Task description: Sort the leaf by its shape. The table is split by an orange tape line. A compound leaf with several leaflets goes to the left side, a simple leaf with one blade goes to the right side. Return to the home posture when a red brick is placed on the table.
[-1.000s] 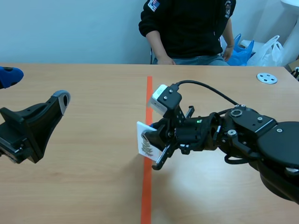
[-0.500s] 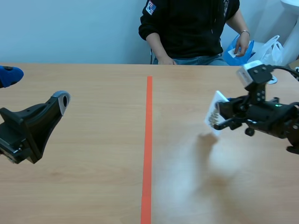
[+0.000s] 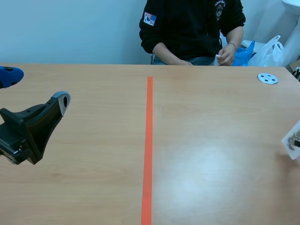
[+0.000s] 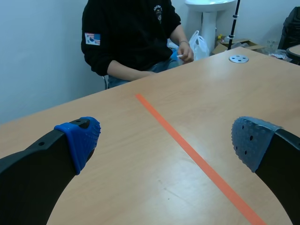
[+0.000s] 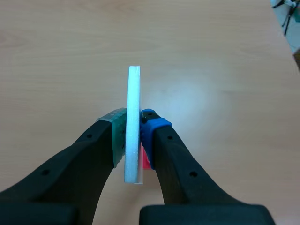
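Note:
The leaf card [image 3: 293,140] is a white foam card with a dark leaf print, showing only partly at the scene view's right edge, over the table's right side. In the right wrist view the leaf card [image 5: 134,89] stands edge-on above bare table, and my right gripper [image 5: 133,127] is shut on it, one pad on each face. The right arm itself is outside the scene view. My left gripper [image 3: 35,89] hangs over the table's left side, open and holding nothing; the left gripper [image 4: 164,140] has wide-spread blue pads. The orange tape line [image 3: 148,140] runs down the table's middle.
A person [image 3: 187,28] sits across the table, hands near its far edge. A round metal disc [image 3: 267,78] lies at the far right of the table, and plastic bags [image 3: 267,47] stand behind it. The tape line [image 4: 197,159] passes ahead of my left gripper.
My right arm has carried the leaf card from the tape line far to the right, almost out of the scene view. The left arm has stayed still. The person's hands have shifted.

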Robot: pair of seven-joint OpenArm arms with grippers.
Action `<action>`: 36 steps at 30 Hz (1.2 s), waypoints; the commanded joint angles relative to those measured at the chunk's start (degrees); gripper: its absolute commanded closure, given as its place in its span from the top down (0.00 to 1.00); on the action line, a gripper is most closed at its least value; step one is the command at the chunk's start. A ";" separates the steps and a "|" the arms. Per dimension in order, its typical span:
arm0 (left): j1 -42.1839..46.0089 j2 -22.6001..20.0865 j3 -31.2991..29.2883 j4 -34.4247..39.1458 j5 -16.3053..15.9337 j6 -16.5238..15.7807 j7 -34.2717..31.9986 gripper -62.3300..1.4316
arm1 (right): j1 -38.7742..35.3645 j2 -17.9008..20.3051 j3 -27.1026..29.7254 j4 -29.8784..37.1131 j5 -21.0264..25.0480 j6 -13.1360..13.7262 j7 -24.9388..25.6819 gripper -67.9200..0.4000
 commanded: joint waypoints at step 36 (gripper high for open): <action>0.33 -1.77 -0.28 0.28 -0.57 -0.15 -1.01 0.97 | -7.93 0.33 13.77 4.66 8.15 3.65 -3.10 0.74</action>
